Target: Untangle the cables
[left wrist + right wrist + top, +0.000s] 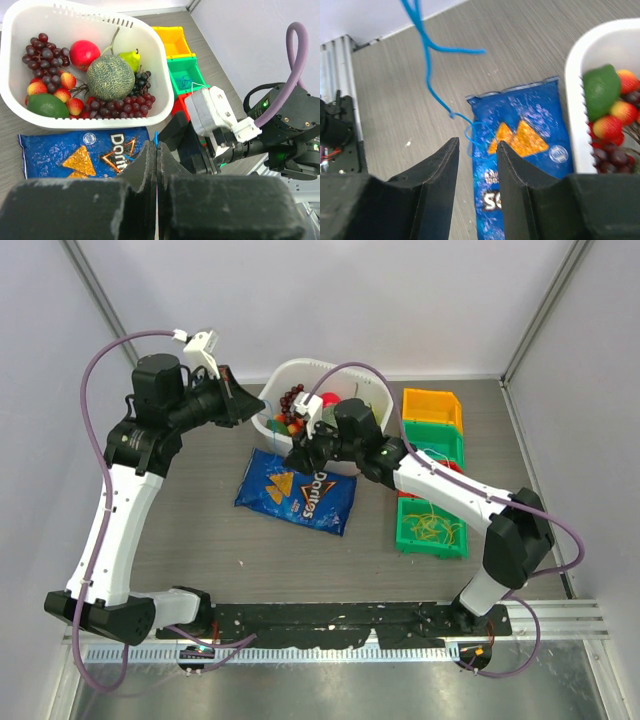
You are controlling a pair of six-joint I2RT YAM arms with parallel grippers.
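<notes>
Blue cable (426, 65): hangs near-vertical above bag (520, 150), tail just ahead of right tips.
Left gripper (156, 150): jaws closed, I judge pinching its top end.
Right gripper (477, 144): half open, empty, nearer tail.

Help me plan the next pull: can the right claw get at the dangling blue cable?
Probably yes. The right claw is open, and the blue cable hangs free just ahead of its gap, above the Doritos bag, with nothing between them.
</notes>
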